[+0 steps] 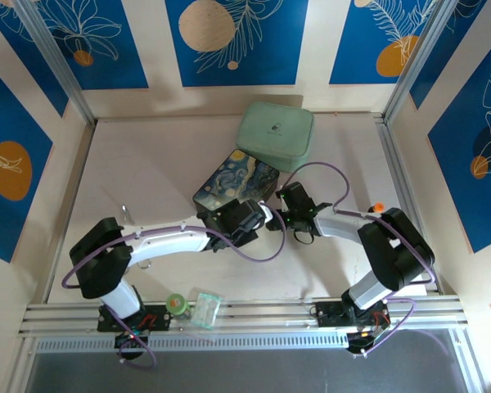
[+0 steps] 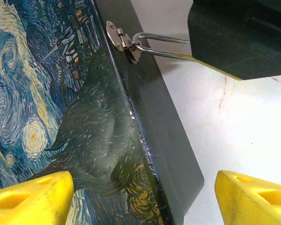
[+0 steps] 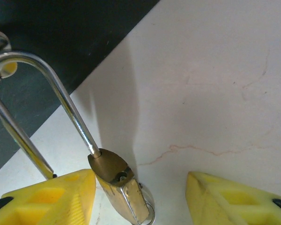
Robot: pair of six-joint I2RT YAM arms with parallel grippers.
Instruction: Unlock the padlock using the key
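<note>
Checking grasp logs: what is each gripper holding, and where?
Nothing: right gripper stands open around the padlock, left gripper open over the painted box.

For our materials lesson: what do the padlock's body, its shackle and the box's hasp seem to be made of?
Padlock body: likely brass, dull golden sheen. Shackle: polished steel or chrome plating, mirror-bright silver. Hasp: thin silvery stamped metal, probably plated, shiny.
</note>
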